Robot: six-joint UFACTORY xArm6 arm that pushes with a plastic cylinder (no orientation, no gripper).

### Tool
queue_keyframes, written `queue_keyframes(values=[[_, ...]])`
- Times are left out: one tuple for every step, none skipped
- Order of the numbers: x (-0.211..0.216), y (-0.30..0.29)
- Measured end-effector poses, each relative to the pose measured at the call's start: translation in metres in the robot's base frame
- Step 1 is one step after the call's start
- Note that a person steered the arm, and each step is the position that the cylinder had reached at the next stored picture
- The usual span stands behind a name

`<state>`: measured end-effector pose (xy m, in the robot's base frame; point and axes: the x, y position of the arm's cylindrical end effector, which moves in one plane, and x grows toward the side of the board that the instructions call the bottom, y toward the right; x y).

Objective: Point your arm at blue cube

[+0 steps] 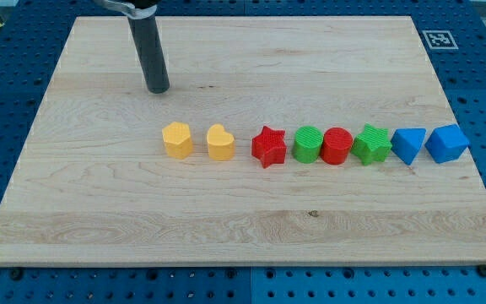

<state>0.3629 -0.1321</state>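
The blue cube (446, 143) sits at the right end of a row of blocks across the middle of the wooden board (243, 219). A blue triangular block (408, 145) touches its left side. My tip (157, 89) rests on the board at the upper left, far to the left of the blue cube and above the left end of the row. The dark rod rises from it out of the view's top.
Leftward along the row stand a green star (371, 143), a red cylinder (337, 145), a green cylinder (308, 144), a red star (268, 147), a yellow heart (220, 142) and a yellow block (177, 139). A marker tag (438, 38) sits beyond the board's top right corner.
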Motion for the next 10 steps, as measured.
queue_keyframes(values=[[0.000,0.000],[0.005,0.032],[0.031,0.109],[0.061,0.173],[0.064,0.214],[0.066,0.242],[0.066,0.249],[0.064,0.282],[0.060,0.372],[0.061,0.468]])
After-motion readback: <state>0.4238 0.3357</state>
